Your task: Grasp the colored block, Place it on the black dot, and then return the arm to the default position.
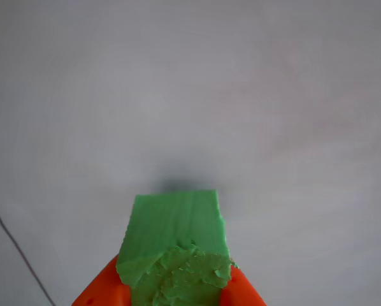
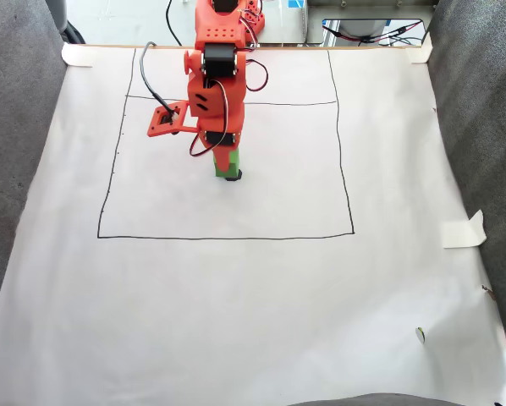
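Green foam cube [image 1: 178,239] clamped between orange gripper [image 1: 178,294] fingers, rough face toward wrist camera; set low over white paper [image 2: 236,296] inside drawn black square [image 2: 352,169]; dark patch at its base, presumably the dot; release judged next.

I can't read any text, label, brand or number from here. The white paper sheet [image 2: 236,288] carries only a hand-drawn black rectangle outline [image 2: 228,237] with small tick dots, no lettering.
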You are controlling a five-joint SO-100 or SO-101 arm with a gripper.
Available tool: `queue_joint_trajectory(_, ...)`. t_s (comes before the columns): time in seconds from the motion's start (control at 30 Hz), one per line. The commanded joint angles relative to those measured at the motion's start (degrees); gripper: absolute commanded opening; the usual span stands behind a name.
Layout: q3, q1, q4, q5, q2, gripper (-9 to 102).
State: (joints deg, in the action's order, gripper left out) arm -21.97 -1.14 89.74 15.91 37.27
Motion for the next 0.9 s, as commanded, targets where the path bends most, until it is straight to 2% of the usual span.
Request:
queue_joint_trajectory(0.0,3.25,-0.26,-0.35,-0.88,0.62,0)
queue_joint_trajectory(0.37,3.25,-2.46,0.70,-0.09,-1.49,0)
queue_joint_trajectory(0.87,3.52,-1.67,-1.85,-0.35,-3.43,0)
